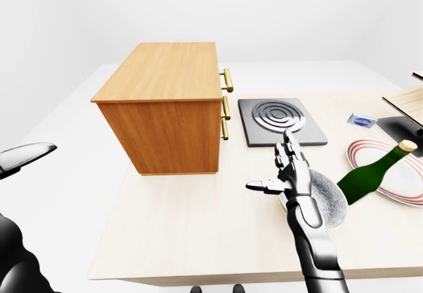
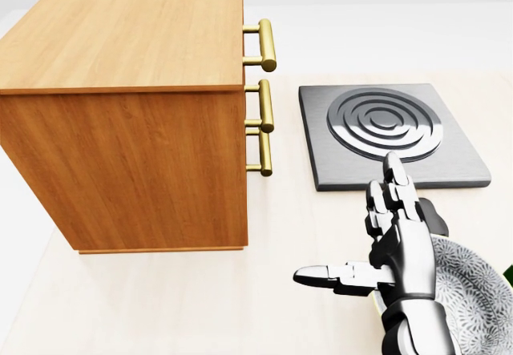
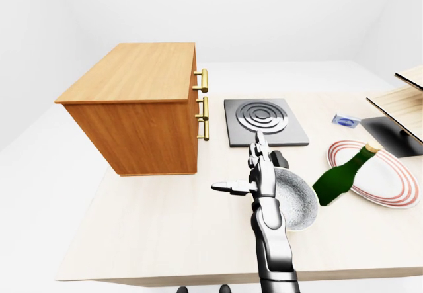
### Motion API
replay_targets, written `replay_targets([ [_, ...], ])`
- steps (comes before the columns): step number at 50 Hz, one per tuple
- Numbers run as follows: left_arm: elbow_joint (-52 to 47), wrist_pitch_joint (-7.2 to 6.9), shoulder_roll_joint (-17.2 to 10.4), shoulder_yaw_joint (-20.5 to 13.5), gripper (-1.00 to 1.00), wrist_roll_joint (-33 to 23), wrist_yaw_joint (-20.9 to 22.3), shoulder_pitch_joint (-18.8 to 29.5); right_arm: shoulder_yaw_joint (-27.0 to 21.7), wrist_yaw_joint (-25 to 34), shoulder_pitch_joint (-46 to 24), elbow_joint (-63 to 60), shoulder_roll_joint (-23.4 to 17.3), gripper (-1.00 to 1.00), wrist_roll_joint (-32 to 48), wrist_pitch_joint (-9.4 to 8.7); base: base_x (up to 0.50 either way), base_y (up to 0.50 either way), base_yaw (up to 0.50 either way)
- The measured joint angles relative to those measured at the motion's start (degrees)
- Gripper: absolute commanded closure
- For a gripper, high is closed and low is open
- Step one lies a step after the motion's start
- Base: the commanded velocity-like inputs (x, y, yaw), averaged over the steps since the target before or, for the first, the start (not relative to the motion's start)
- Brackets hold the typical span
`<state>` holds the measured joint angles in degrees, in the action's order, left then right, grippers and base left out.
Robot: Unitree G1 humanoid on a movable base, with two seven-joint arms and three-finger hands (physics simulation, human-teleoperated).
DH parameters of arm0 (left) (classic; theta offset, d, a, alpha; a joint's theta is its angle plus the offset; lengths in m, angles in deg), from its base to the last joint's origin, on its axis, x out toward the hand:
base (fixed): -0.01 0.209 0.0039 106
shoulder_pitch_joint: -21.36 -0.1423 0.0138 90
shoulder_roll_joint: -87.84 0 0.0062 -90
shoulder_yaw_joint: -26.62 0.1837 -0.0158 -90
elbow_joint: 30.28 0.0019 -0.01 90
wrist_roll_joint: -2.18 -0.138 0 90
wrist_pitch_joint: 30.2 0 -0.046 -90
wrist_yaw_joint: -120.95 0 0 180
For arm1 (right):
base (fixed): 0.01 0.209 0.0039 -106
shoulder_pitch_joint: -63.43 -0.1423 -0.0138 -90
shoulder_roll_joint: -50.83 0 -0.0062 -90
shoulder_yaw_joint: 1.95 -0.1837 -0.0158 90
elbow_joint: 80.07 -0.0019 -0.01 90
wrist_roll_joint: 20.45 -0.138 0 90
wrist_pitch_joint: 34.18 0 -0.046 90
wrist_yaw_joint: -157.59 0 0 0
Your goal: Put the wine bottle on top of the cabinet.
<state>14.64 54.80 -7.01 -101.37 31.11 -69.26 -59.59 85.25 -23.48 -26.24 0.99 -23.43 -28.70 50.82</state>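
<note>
White room, pale table [image 1: 198, 240]. Right hand [image 1: 291, 174] empty, fingers spread, over grey bowl [image 3: 301, 197]. Bottle [image 1: 373, 174] lies tilted on plate [image 3: 390, 190], right of hand. Swing right, grasp body. Cabinet [image 1: 165, 101] left.

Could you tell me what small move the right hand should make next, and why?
Probably shift the open right hand toward the view's right, to the green glass wine bottle. The bottle leans tilted over the red-rimmed white plate, ungrasped, beyond the grey speckled bowl. The hand hangs above the bowl holding nothing, and the wooden cabinet has nothing on top.
</note>
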Motion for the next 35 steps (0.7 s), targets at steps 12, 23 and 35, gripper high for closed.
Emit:
replay_targets([
  [12,0.0,0.00,0.1,-0.2,-1.00,-0.2,0.2,-0.2,-0.4,-1.2,-0.2,-0.5,0.2,-1.00,-0.5,0.00,0.00,0.00,0.00],
  [23,0.3,0.00,0.6,0.2,-1.00,-0.8,0.5,-0.4,-2.3,-5.4,-1.7,-10.2,-0.4,-1.00,-2.7,0.00,0.00,0.00,0.00],
  [35,0.6,0.00,0.9,0.6,-1.00,-1.2,0.8,-0.5,-7.3,-12.7,-5.1,-21.2,-2.0,-1.00,-5.5,0.00,0.00,0.00,0.00],
])
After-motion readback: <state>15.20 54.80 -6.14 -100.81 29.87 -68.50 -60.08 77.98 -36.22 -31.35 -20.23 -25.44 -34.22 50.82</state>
